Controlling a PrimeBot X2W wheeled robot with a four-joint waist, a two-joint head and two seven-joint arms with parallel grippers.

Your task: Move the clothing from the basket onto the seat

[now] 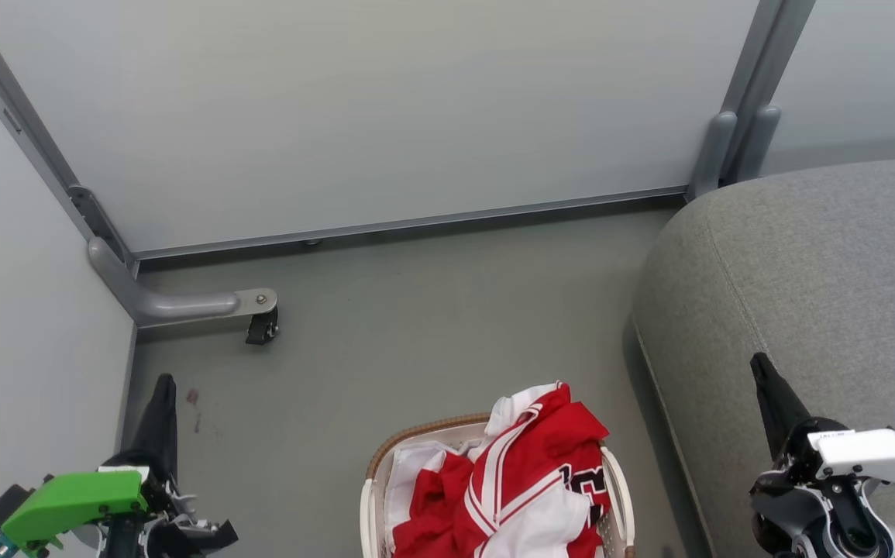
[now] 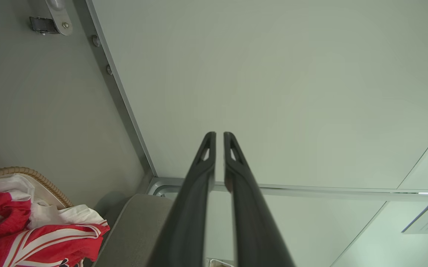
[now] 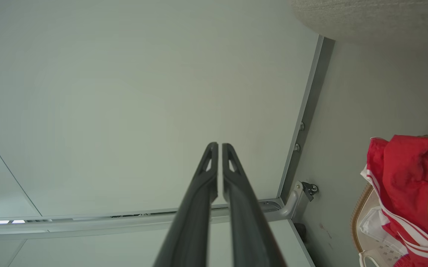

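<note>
Both arms sit low, one on each side of the load. The left gripper (image 1: 162, 387) has its fingers drawn to a thin slit with nothing between them. The right gripper (image 1: 761, 364) is the same, narrow and empty. Both point ahead at the wall panel (image 1: 385, 116), not down at the work, which looks like a ready pose rather than a reach.

The clothing (image 1: 524, 473) is all in the basket (image 1: 416, 434), a red-and-white heap rising above the rim. The numbered piece lies on the side nearer the right gripper. The basket stands on the floor (image 1: 416, 325) between the two grippers, closer to the right one.

The seat (image 1: 819, 263) lies under and ahead of the right gripper, just beside the basket, with no garment on it that I can see. So the job looks unstarted.

My read is that the right arm has the shorter carry, since the seat is on its side. Either set of fingers must spread before dipping in. The folds standing proud of the rim offer an easy pinch, well clear of the plastic.
</note>
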